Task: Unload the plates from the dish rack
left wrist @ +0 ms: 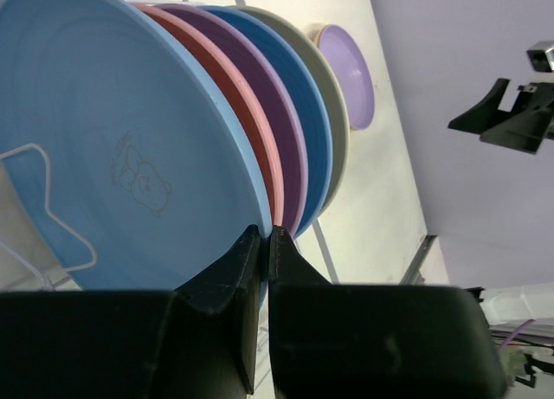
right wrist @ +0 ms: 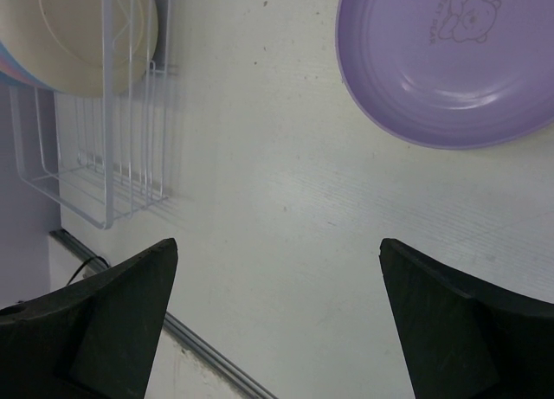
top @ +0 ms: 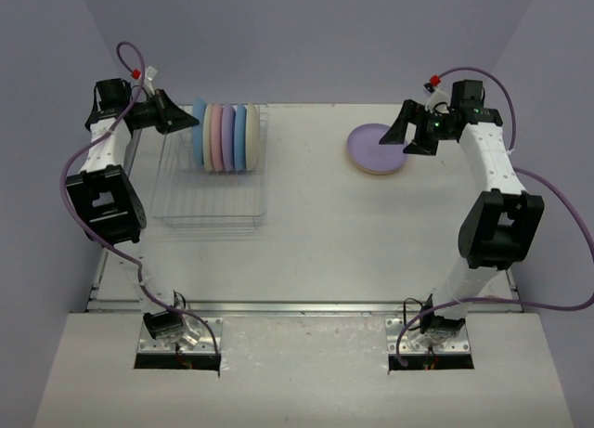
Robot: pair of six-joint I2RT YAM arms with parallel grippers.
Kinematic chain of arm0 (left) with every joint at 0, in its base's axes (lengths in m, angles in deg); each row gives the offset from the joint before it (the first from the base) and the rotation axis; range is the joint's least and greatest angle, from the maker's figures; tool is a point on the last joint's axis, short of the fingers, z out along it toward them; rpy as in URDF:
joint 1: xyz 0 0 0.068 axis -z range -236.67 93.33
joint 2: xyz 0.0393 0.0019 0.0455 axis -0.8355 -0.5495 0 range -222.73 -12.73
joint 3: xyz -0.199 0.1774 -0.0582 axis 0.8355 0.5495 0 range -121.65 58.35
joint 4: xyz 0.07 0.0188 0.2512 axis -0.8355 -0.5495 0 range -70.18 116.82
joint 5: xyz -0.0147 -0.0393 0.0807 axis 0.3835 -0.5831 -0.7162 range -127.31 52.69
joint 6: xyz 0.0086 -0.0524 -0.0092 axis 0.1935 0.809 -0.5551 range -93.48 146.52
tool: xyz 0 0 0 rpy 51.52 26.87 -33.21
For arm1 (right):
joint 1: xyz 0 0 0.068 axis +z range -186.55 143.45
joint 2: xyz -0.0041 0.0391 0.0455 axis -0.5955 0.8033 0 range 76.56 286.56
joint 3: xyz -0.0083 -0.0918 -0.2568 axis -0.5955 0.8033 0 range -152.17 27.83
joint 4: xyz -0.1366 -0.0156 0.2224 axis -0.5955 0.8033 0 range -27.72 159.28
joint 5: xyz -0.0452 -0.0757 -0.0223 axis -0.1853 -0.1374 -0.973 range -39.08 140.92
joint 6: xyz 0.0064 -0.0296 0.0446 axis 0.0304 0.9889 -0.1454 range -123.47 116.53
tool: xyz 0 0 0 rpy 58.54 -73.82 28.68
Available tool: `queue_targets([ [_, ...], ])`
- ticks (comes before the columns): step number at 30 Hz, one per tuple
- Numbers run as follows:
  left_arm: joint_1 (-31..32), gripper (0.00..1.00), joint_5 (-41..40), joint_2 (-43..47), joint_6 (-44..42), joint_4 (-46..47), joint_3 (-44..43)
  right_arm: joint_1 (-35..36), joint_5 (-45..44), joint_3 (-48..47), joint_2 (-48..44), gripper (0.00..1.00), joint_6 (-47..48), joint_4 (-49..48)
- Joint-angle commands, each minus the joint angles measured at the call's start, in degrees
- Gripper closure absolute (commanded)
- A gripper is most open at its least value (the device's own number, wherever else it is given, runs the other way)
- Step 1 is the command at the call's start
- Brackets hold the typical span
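Several plates stand on edge in the wire dish rack: light blue, pink, lavender, blue and cream. My left gripper is at the rack's far left end, shut on the rim of the light blue plate, one finger on each face. A lavender plate lies flat at the table's far right on top of a cream one. My right gripper hangs just right of that stack, open and holding nothing.
The near half of the rack has bare slots. Purple walls close in on the left, back and right of the table. The table's metal front rail runs along the near side.
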Motion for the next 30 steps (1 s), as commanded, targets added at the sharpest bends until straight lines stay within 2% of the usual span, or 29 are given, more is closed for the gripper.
queue_targets([
  [1,-2.07,1.0,7.34,5.03,8.55,8.73,-2.46,0.5,1.21,-1.09,-2.92,0.01,0.34,-0.37],
  [5,-2.73,1.0,8.88,6.16,11.43,10.29,-4.21,0.56,1.13,-1.57,-3.29,0.01,0.34,-0.13],
  [7,-2.73,1.0,8.21,7.57,10.09,9.19,-6.28,0.58,1.16,-2.09,-3.46,0.01,0.28,0.42],
  [16,-2.5,1.0,3.22,11.15,-1.72,-3.28,-17.05,1.2,1.39,-3.96,-4.59,0.01,-0.15,1.61],
  [19,-1.04,1.0,-0.09,13.2,-7.21,-6.95,-17.92,1.32,1.55,-4.77,-4.99,0.01,-0.49,2.01],
  [22,5.4,1.0,-8.28,15.99,-19.31,-15.39,-18.91,1.55,1.72,-5.67,-5.75,0.01,-0.8,2.45],
  [24,9.59,1.0,-15.01,18.04,-25.22,-17.66,-16.79,1.64,1.63,-6.37,-6.02,0.01,-0.97,2.72],
  [27,19.98,1.0,-24.15,23.09,-31.14,-18.01,-11.17,1.64,1.26,-7.01,-6.54,0.01,-0.98,3.32],
  [28,21.02,1.0,-27.62,24.46,-33.1,-17.98,-10.64,1.64,1.07,-7.2,-6.57,0.01,-0.96,3.4],
  [30,34.43,1.0,-38.63,27.94,-38.62,-17.32,-3.75,1.64,0.49,-7.83,-7.03,0.01,-0.79,4.38],
])
